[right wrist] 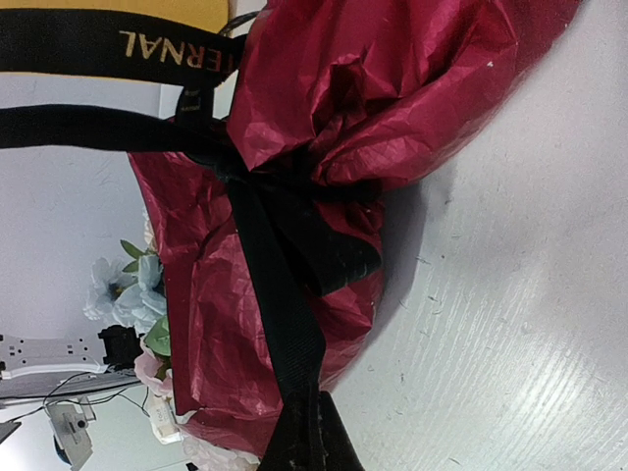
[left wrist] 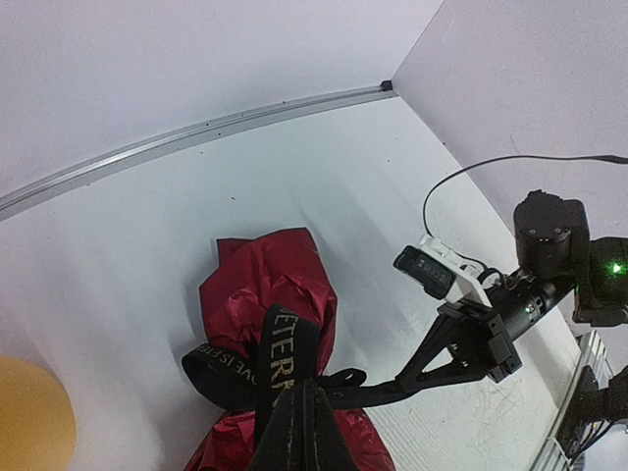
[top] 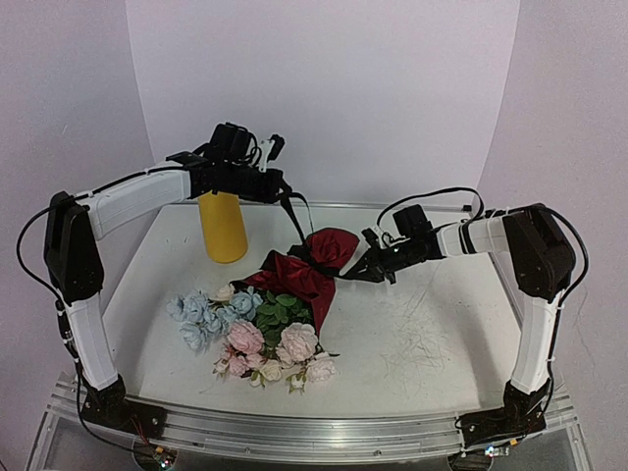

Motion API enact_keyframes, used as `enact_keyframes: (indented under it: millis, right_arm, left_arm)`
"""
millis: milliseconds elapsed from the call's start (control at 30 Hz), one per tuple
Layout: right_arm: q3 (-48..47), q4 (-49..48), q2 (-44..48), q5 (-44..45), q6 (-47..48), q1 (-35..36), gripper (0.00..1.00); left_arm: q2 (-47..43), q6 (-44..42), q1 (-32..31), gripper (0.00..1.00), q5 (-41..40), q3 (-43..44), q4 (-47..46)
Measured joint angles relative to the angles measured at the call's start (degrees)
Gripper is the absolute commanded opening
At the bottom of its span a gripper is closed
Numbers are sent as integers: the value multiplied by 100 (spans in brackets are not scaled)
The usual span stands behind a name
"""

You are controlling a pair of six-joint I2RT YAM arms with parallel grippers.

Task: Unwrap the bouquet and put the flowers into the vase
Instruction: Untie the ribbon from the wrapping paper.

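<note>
The bouquet [top: 280, 309] lies on the table, its pink, pale blue and cream flowers [top: 250, 334] pointing at the near edge. Crinkled dark red paper [left wrist: 270, 285] wraps the stems, tied by a black ribbon [left wrist: 285, 358] with gold lettering. My left gripper [top: 288, 199] hangs above the tied end, shut on one ribbon tail [left wrist: 304, 432]. My right gripper [top: 353, 272] sits low, just right of the knot, shut on the other tail [right wrist: 294, 353]. Both tails run taut to the knot [right wrist: 231, 162]. The yellow vase [top: 224, 226] stands upright behind the bouquet, under my left arm.
White walls close the table [top: 432, 324] at the back and sides, with a metal strip [left wrist: 196, 132] along the back edge. A metal rail [top: 294, 437] runs along the near edge between the arm bases.
</note>
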State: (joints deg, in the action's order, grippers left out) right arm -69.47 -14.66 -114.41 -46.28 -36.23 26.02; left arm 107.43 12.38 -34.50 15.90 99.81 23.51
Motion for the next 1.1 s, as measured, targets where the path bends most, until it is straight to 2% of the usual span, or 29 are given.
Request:
enact_keyframes:
  millis: [133, 567, 1100]
  right_arm:
    - [-27, 11, 2, 63, 0, 0, 0]
    - [-7, 190, 128, 489, 12, -78, 0]
    - [2, 1026, 310, 1417, 412, -360, 0]
  left_arm:
    - [58, -4, 0, 0, -145, 20, 42]
    - [-101, -134, 0, 0, -1556, 20, 65]
    - [-551, -593, 0, 0, -3256, -107, 55]
